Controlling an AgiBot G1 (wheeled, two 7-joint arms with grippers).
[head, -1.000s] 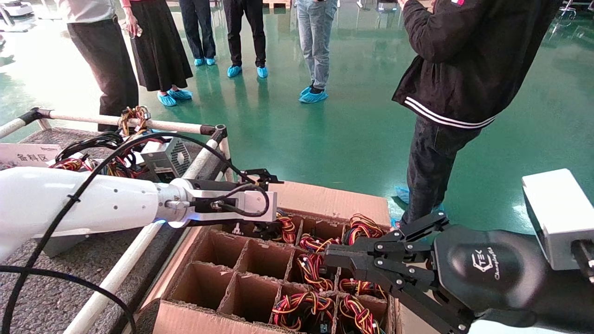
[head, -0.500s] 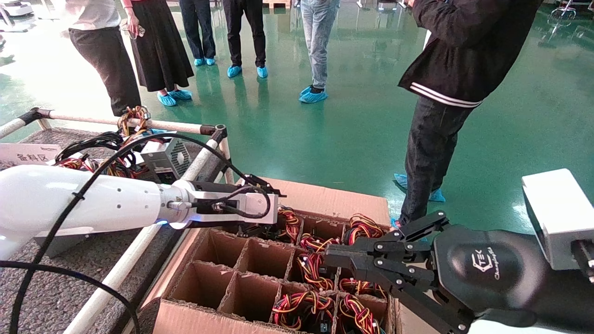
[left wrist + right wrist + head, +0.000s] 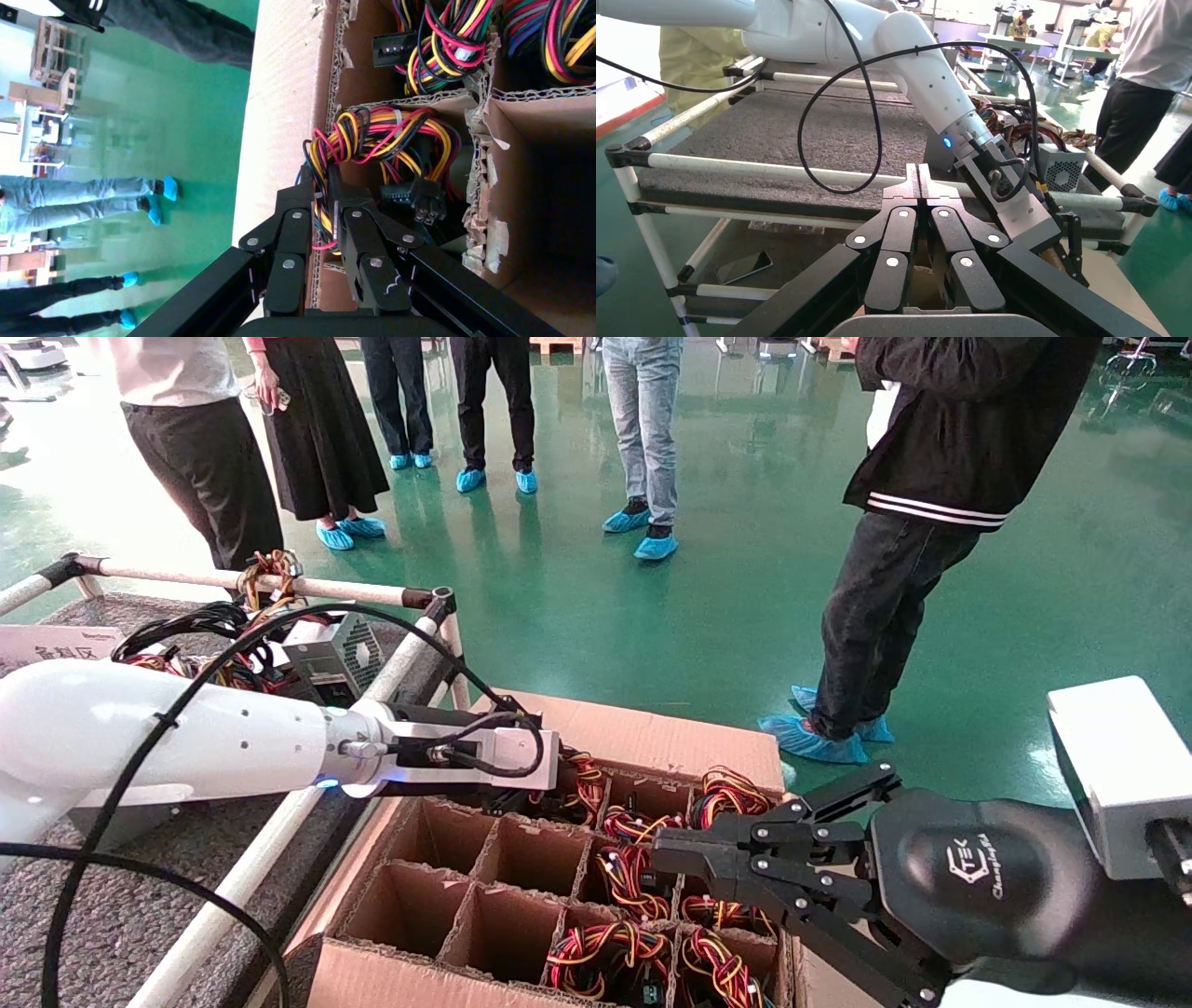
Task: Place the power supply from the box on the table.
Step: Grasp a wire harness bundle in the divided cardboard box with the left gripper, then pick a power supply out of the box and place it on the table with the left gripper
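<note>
The brown box [image 3: 656,740] with cardboard dividers stands beside the table [image 3: 112,915]. My left gripper [image 3: 518,794] reaches into a far cell by the box wall [image 3: 281,105]. It [image 3: 320,188] is shut on the red, yellow and black wire bundle [image 3: 383,137] of a power supply whose metal body is hidden in the cell. My right gripper [image 3: 667,855] hangs shut and empty over the box's right side, and the right wrist view shows it [image 3: 919,175] pointing toward the table's mat [image 3: 807,133].
Another grey power supply [image 3: 335,656] with tangled wires lies on the table's far corner by the white rail [image 3: 400,658]. Several other cells hold wire bundles [image 3: 605,957]; near-left cells are empty. People stand on the green floor; one in black [image 3: 894,589] is close behind the box.
My left gripper has dipped slightly lower into the far cell. The person in black has stepped back from the box. My right arm has not moved.
</note>
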